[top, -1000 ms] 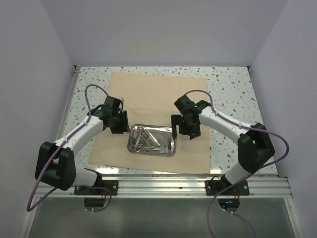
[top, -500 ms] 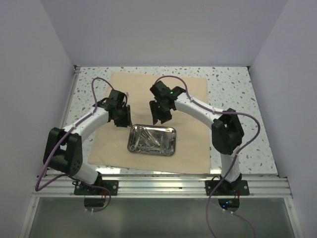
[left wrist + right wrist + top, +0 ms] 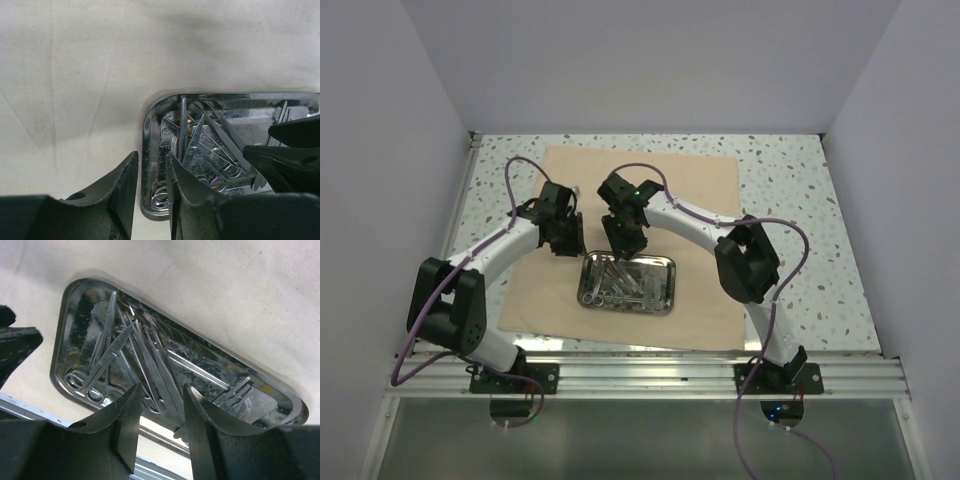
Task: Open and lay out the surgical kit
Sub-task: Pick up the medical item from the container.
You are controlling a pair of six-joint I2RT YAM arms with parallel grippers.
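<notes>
On the speckled table (image 3: 790, 180), the opening half of the job looks done. The beige cloth wrap (image 3: 690, 180) lies spread flat as one broad sheet, with no fold over the contents. Near its front middle sits the steel tray (image 3: 672, 285), uncovered.

The laying-out has not begun, as I judge it. All the instruments (image 3: 620, 282) are heaped inside the tray, scissor-like pieces and slim tweezers crossing one another, and none rests on the cloth.

Both arms reach toward the tray's far left corner. The left gripper (image 3: 151, 167) straddles the short end wall, one finger outside over the cloth and one inside, with a narrow gap between them. Whether they truly pinch the rim I cannot tell from the wrist view. The right gripper (image 3: 162, 390) hangs over the pile with its jaws partly apart, long shafts showing in the gap and nothing clamped.

What remains is lifting each tool out and setting it in order on the sheet.
</notes>
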